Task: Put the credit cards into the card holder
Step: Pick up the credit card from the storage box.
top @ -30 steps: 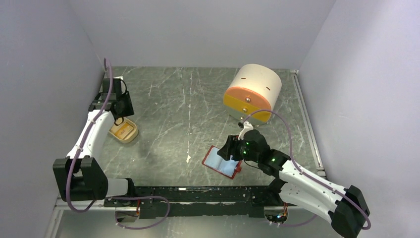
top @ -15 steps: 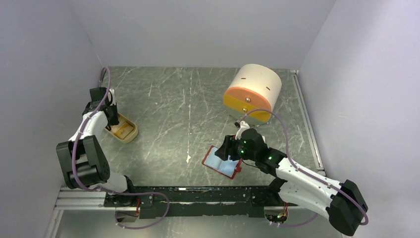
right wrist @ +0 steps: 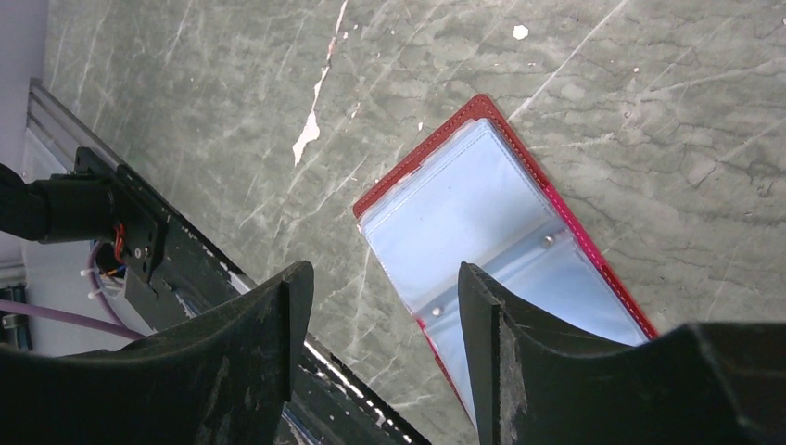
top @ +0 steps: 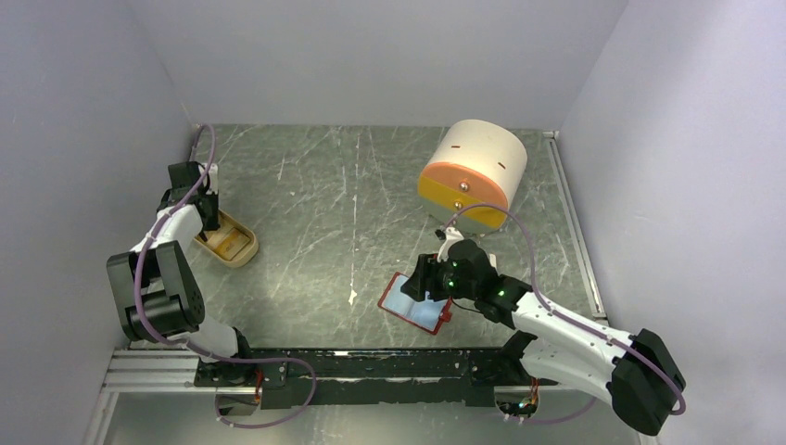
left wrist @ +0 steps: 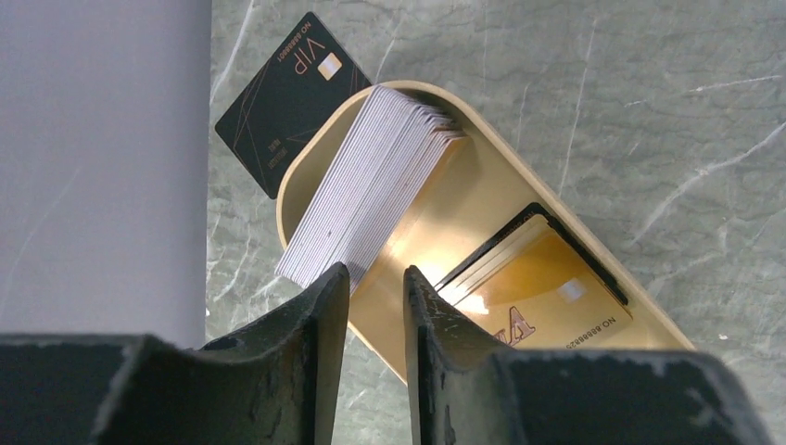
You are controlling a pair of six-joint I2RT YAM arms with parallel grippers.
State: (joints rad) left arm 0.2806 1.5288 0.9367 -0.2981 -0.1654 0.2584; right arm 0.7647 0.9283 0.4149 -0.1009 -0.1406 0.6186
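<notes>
The credit cards lie in a beige oval tray point(left wrist: 295, 190) at the table's left. An upright stack of white-edged cards point(left wrist: 371, 185) and a flat pile of gold cards point(left wrist: 547, 287) are in it. A black VIP card point(left wrist: 287, 102) lies outside the tray by the wall. My left gripper point(left wrist: 375, 278) hovers over the tray's far left end, jaws narrowly apart and empty; it also shows in the top view point(top: 206, 222). The red card holder point(right wrist: 482, 232) lies open on the table with its pale blue pockets up, also in the top view point(top: 412, 304). My right gripper point(right wrist: 385, 273) is open and empty just above its edge.
A big cream-and-orange cylinder point(top: 473, 171) lies on its side at the back right. The tray point(top: 229, 243) sits close to the left wall. The black rail point(right wrist: 139, 250) of the arm bases runs along the near edge, close to the card holder.
My left arm has folded back and its gripper has come down over the left end of the tray. My right gripper has barely shifted above the card holder.
</notes>
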